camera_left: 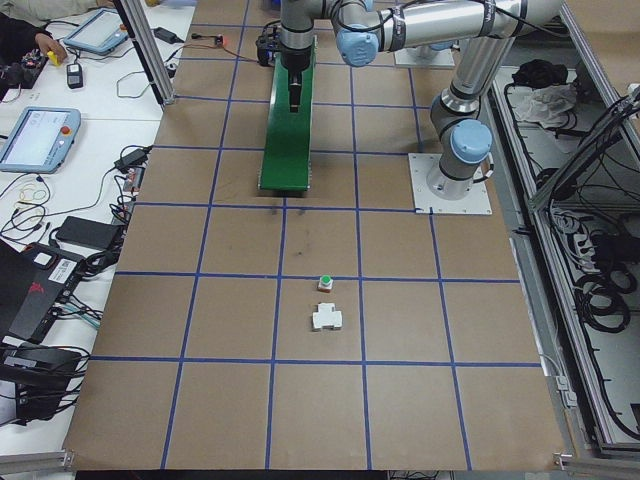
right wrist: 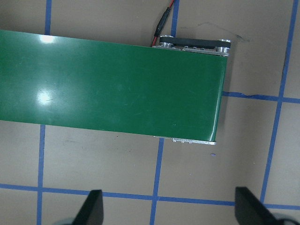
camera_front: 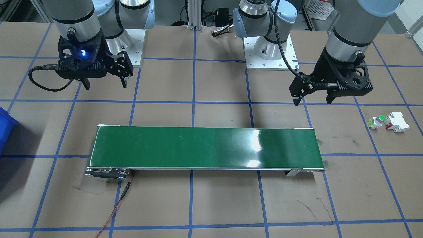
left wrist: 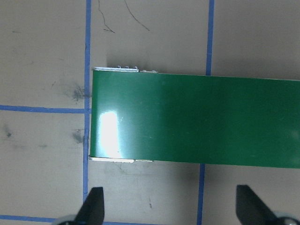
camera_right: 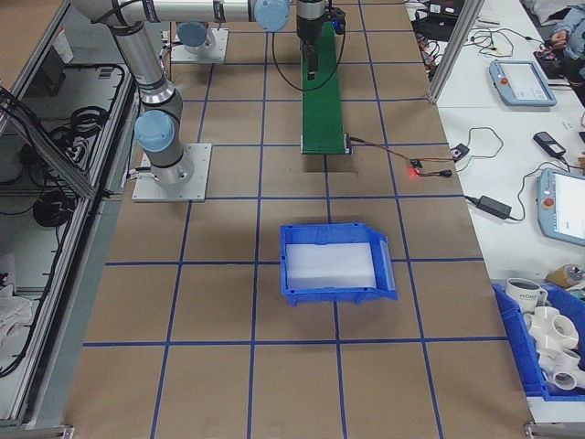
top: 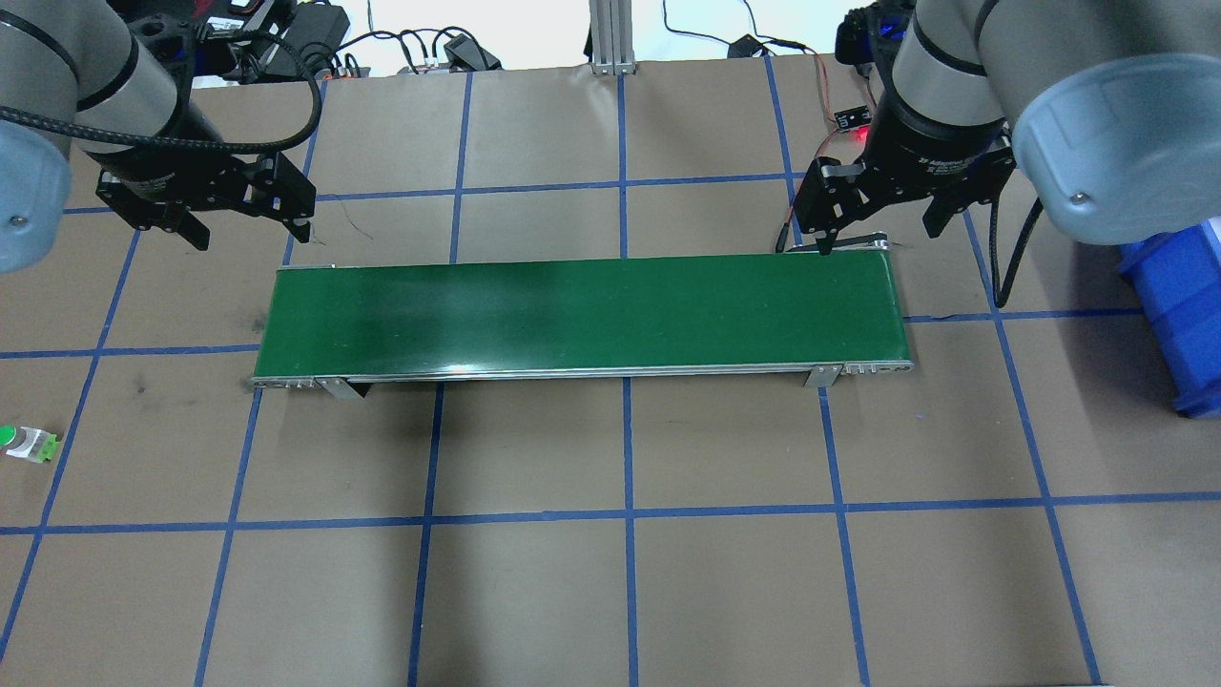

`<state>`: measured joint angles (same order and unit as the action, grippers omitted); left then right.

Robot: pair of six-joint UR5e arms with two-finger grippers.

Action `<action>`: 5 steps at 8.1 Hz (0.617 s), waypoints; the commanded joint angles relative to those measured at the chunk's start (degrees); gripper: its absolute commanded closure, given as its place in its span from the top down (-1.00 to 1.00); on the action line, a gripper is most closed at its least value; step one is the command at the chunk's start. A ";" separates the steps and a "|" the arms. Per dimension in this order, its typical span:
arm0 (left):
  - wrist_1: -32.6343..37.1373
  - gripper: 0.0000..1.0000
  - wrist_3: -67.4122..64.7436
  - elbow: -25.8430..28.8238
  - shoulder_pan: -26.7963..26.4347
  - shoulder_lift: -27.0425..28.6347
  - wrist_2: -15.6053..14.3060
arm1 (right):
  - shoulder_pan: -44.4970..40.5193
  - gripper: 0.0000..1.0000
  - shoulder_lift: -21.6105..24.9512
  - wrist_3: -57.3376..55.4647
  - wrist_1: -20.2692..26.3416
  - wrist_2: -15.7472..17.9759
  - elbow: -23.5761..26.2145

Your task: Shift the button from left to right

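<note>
Out at the robot's left end of the table (camera_front: 224,201) lies the button (camera_front: 377,121), tipped on its side with its green cap showing, well clear of the conveyor; just beside it, on the side away from the belt, sits a white circuit breaker (camera_front: 397,122) with red parts, and whether the two touch cannot be told; in the overhead view the button (top: 23,442) shows at the far left edge, and in the left side view it (camera_left: 325,282) lies just beyond the breaker (camera_left: 326,318). Nearer the middle, the left gripper (camera_front: 312,98) hangs above the table behind the belt's left end, its fingers spread wide with nothing between them; the left wrist view shows both fingertips (left wrist: 93,205) far apart over bare table. Lengthwise across the centre runs the green conveyor belt (camera_front: 205,148), nothing resting on it. Behind its other end the right gripper (camera_front: 105,82) hovers, likewise wide apart and holding nothing; past it a blue bin (camera_right: 336,263) stands on the table.
</note>
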<state>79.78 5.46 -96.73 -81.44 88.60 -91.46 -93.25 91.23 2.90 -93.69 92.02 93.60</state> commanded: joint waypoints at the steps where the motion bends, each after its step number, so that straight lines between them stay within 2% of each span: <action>1: 2.99 1.00 0.77 0.05 0.05 -0.18 -0.12 | 0.00 1.00 0.00 0.00 0.00 0.00 0.00; 3: 2.58 1.00 7.67 0.05 3.10 -0.10 0.05 | 0.00 1.00 0.00 0.00 0.00 0.00 0.00; 5: -1.10 1.00 18.74 -0.30 12.30 0.95 0.05 | 0.00 1.00 0.00 -0.09 0.00 0.00 0.00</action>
<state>81.26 14.57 -96.72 -76.81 88.81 -91.43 -93.25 91.23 2.90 -93.69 91.99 93.60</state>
